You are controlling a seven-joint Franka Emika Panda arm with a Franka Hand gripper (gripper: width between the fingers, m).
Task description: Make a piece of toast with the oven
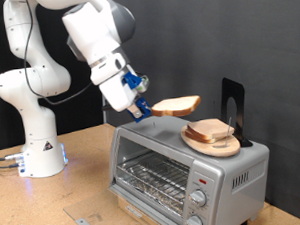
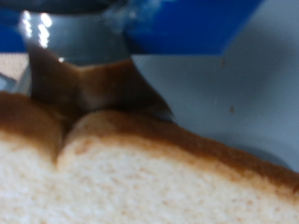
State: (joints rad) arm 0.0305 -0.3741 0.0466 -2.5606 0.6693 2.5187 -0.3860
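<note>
My gripper (image 1: 143,109) is shut on a piece of toast (image 1: 177,106), a pale slice with tan-brown crust, and holds it flat in the air above the top of the oven (image 1: 182,163). The wrist view is filled by the slice (image 2: 131,177) between my fingers (image 2: 56,79). The oven is a silver-grey box with its glass door open, a wire rack (image 1: 153,177) inside and round knobs (image 1: 200,198) at the front, towards the exterior view's right.
A round wooden plate (image 1: 213,145) with two other bread slices (image 1: 213,131) sits on the oven's top. A thin black upright stand (image 1: 233,107) rises behind it. The oven stands on a wooden table (image 1: 64,201). The robot base (image 1: 39,147) is at the left.
</note>
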